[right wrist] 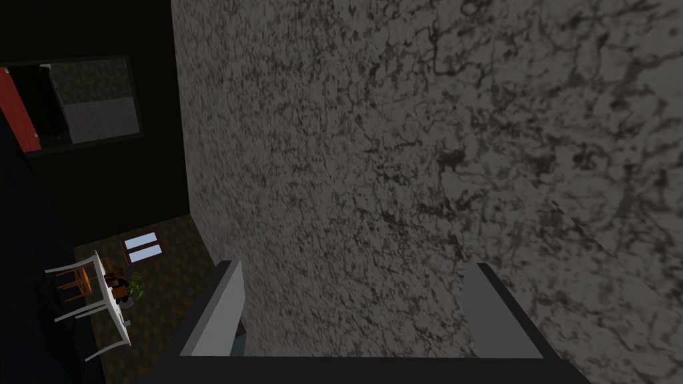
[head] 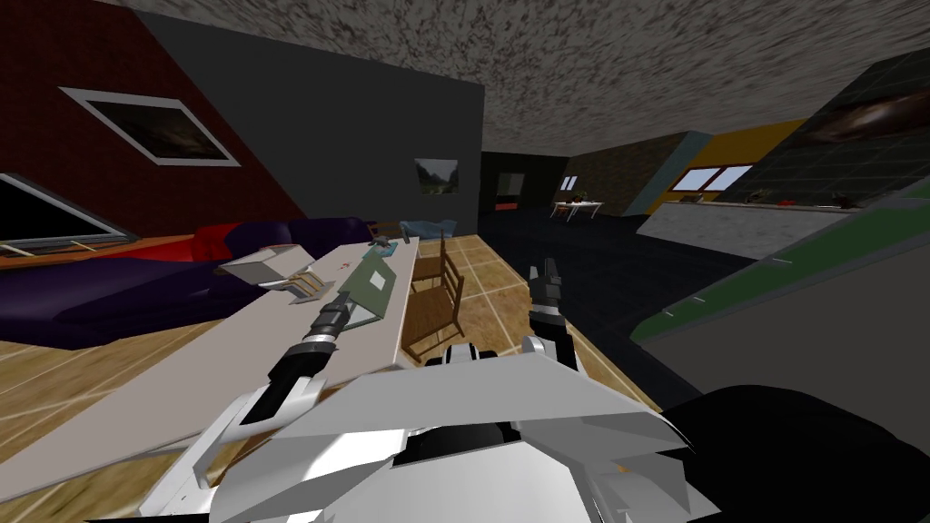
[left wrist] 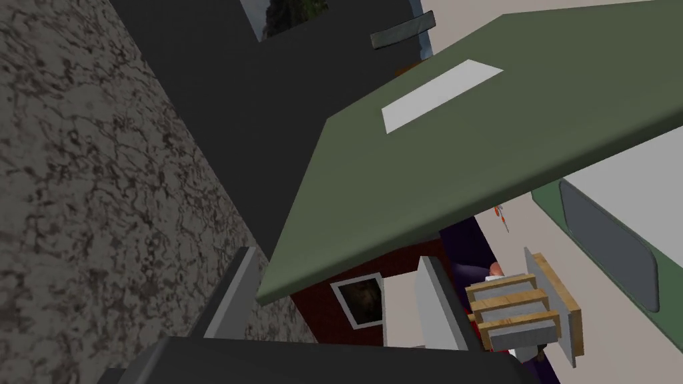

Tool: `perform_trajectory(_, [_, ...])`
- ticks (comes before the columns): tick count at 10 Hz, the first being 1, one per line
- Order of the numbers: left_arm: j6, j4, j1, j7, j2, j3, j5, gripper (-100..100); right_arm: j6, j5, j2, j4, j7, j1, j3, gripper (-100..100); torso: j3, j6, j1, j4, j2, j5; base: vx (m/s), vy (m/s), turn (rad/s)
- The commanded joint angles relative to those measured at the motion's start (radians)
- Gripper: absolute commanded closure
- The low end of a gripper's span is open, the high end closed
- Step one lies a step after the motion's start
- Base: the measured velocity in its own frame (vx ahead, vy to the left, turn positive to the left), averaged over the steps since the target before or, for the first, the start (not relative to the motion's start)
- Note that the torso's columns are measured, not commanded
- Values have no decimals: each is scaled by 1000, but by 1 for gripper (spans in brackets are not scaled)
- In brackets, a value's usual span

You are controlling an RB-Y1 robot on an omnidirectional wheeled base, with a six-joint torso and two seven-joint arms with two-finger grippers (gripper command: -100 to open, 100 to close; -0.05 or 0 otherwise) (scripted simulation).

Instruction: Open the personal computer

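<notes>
The computer, a green laptop, lies on the long counter close to the edge where a wooden chair stands. Its long axis runs along that edge and its lid is partly lifted. The lid carries a plain white label without writing. The left claw is spread at the lid's corner. The right claw, also spread, hangs beside the counter over open floor.
</notes>
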Motion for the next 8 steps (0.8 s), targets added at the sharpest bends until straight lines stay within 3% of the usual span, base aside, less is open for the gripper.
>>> perform_trajectory(1, [16,0,-6,48,-18,-14,46,100,0,0,0,0,0,0,0,0,-1,0,-3,-1,-1,-2,-31,89,7])
perform_trajectory(4, [25,-2,-19,97,-36,-25,95,100,0,0,0,0,0,0,0,0,-3,4,-11,1,-3,-6,-22,22,-61])
perform_trajectory(5, [24,3,-17,82,-30,-21,83,100,0,0,0,0,0,0,0,0,-2,2,-10,3,0,-7,-7,6,-23])
perform_trajectory(6, [15,28,-34,111,-56,-33,114,100,0,0,0,0,0,0,0,0,0,1,-9,4,2,-8,-24,19,-78])
perform_trajectory(8, [9,40,-42,124,-68,-38,128,100,0,0,0,0,0,0,0,0,1,3,-7,4,3,-6,-28,23,-91])
